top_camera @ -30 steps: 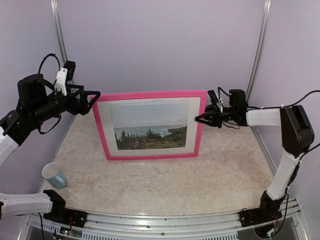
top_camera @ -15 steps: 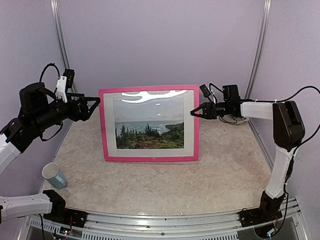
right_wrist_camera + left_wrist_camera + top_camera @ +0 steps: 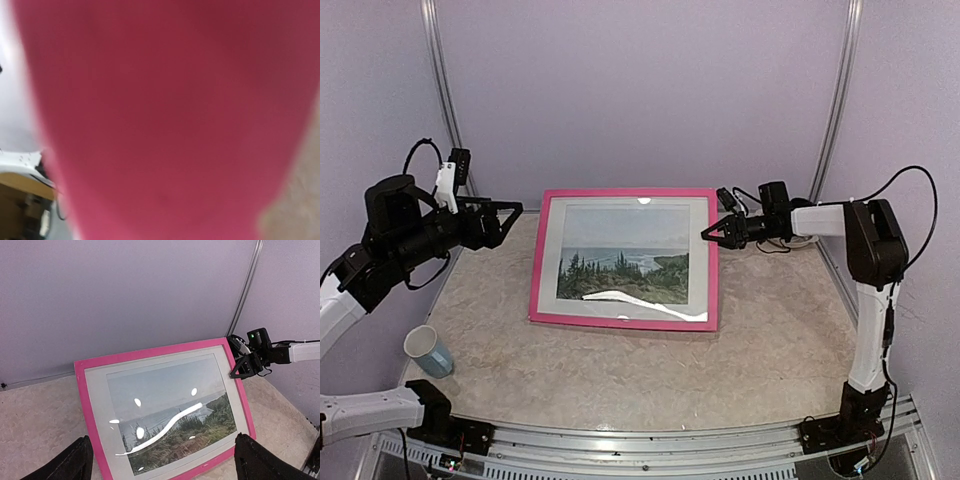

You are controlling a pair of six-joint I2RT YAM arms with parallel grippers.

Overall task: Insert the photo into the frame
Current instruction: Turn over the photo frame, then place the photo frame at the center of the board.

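Since a second ago, your frame has gone from standing near upright to leaning well back, and your right gripper has travelled back with its edge. Your left gripper has sunk slightly lower.

Findings, near to far:

1. Near left of the table: a pale cup stands upright, well apart from the frame.
2. Mid-table: the frame's lower rail rests on the surface, with the top edge tilted away toward the back wall. The photo sits inside it, face toward the arms, and is bordered by a white mat. Glare streaks cross the glazing.
3. Right side: your right gripper meets the frame's right rail near the upper corner, with its jaws drawn narrow on that rail and holding it. The right wrist view is filled with blurred pink-red at very close range, so no detail can be read there.
4. Left side: your left gripper hangs above the table just beside the frame's upper left corner, not touching it. Its jaws are spread wide and hold nothing. In the left wrist view the fingers sit at the two lower corners.
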